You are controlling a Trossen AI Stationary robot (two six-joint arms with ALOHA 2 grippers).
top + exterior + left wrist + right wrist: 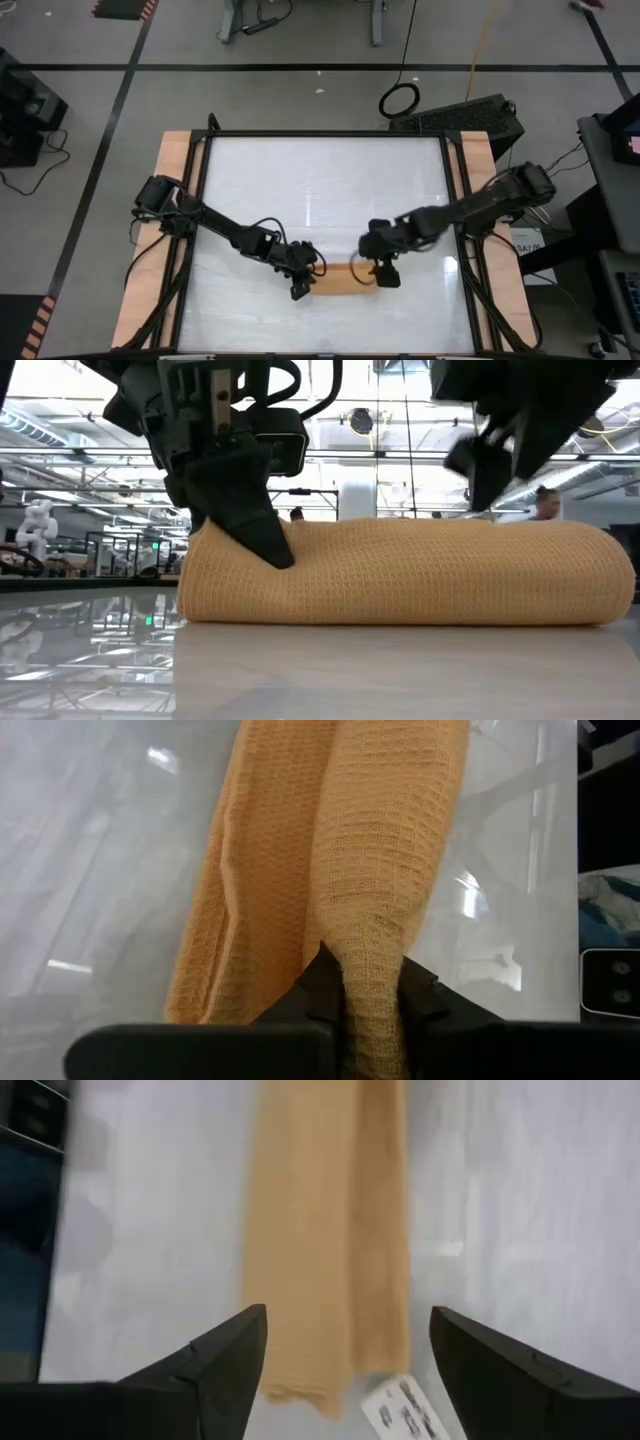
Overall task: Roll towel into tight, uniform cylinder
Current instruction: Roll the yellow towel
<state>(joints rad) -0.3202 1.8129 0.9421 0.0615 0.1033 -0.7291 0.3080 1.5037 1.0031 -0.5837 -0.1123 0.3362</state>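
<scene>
Two grippers worked one rolled towel [337, 281] near the table's [320, 180] front edge.

The towel lay as a long roll across the table, its white tag [402, 1407] at the right end. The left gripper [370, 1005] was clamped on the roll's left end, fabric pinched between its fingers [315, 985]. The right gripper [345, 1370] hung just above the right end, fingers [225, 1355] spread wide on either side of the roll, clear of the cloth.
</scene>
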